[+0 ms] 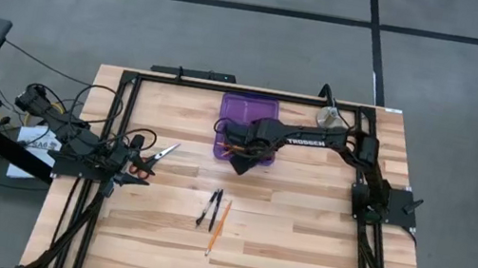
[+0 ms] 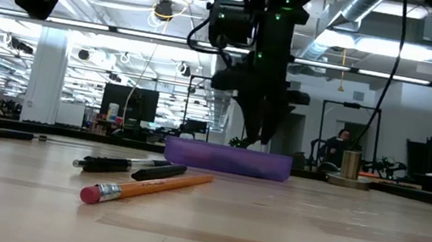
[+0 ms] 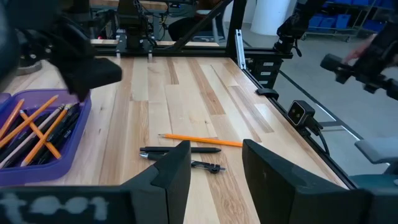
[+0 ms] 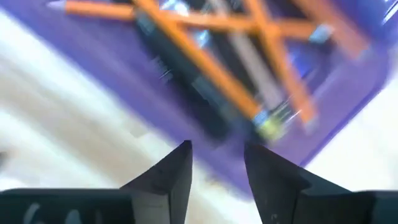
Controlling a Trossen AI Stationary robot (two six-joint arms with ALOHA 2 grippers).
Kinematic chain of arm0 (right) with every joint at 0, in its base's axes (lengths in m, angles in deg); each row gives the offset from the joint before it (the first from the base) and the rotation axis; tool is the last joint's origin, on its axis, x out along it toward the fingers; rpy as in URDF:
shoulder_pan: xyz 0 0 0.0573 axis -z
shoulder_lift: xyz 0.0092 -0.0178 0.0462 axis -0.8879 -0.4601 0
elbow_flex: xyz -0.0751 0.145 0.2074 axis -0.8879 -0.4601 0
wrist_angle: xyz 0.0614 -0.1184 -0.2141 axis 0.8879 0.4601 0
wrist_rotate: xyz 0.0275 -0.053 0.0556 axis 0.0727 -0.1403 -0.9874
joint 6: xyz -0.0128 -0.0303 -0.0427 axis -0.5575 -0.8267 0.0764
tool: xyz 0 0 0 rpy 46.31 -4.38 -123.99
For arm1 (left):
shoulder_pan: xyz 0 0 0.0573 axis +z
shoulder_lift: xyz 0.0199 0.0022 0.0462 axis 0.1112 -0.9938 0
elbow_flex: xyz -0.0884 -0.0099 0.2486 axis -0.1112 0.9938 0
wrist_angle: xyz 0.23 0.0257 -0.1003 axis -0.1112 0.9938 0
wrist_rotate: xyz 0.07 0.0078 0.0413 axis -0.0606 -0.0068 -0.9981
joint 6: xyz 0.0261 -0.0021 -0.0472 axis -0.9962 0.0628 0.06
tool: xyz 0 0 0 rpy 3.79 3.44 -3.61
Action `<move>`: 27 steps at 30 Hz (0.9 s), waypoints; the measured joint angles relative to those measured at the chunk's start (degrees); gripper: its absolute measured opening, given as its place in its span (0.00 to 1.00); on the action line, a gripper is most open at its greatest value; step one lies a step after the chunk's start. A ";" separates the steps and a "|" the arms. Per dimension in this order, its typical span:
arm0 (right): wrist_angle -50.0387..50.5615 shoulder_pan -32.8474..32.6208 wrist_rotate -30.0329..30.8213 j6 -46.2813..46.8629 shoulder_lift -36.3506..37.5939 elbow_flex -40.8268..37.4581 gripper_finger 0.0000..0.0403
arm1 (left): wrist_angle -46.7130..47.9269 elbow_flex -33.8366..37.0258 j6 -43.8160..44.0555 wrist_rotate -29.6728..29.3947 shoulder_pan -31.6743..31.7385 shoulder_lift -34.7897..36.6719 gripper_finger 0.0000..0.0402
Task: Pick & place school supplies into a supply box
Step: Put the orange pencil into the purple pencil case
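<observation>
— Box (image 1: 240,115), how does it look from your side?

— I see a translucent purple case with low walls, at the far middle of the table (image 1: 296,259). Inside it, crossed orange pencils (image 4: 205,59) lie over dark pens; I cannot count them surely, at least four orange ones.

— And outside it?

— Three things lie together at the middle of the table: two black pens (image 1: 211,208) and one orange pencil (image 1: 218,227) with a pink eraser. One pair of red-handled scissors (image 1: 155,155) lies at the left side, just beside the left gripper (image 1: 134,167).

— Jaws?

— My right gripper (image 4: 216,163) hangs over the near edge of the box, fingers parted, nothing between them. On the left one I also see the fingers (image 3: 177,171) apart and holding nothing.
</observation>
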 joint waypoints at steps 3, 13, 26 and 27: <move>-0.80 -1.33 -7.68 10.69 0.00 0.00 0.31 | -0.01 0.00 0.01 -0.01 0.00 -0.01 0.33; -14.62 -9.17 -19.46 36.06 0.00 0.00 0.25 | -0.13 0.00 2.74 0.00 0.00 -0.02 0.33; -21.88 -18.62 -9.57 45.40 -0.03 0.00 0.25 | -0.28 0.00 0.48 0.01 0.00 0.00 0.33; -22.79 -19.34 -8.60 45.40 -0.30 0.00 0.25 | -0.32 0.00 0.23 0.01 0.00 0.00 0.33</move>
